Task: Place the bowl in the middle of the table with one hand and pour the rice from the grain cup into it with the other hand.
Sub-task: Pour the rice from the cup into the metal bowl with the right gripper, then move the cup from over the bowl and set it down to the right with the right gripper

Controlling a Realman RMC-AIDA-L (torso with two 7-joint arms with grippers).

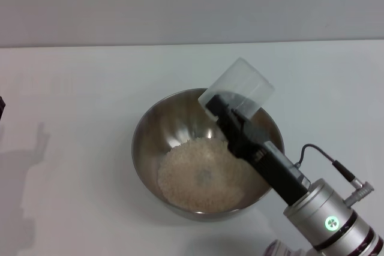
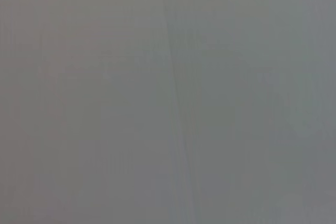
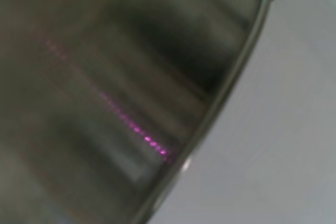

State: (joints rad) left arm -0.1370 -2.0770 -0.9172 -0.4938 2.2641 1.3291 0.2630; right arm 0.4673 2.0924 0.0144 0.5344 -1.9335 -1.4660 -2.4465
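The steel bowl stands in the middle of the white table with a pale heap of rice in its bottom. My right gripper reaches in from the lower right and is shut on the clear grain cup, held tipped over above the bowl's far right rim; no rice shows in the cup. The right wrist view shows the bowl's brushed inner wall and the table beside it. A dark sliver of my left gripper shows at the left edge.
The left arm's shadow falls on the table left of the bowl. A grey wall rises behind the table's far edge. The left wrist view shows only a plain grey surface.
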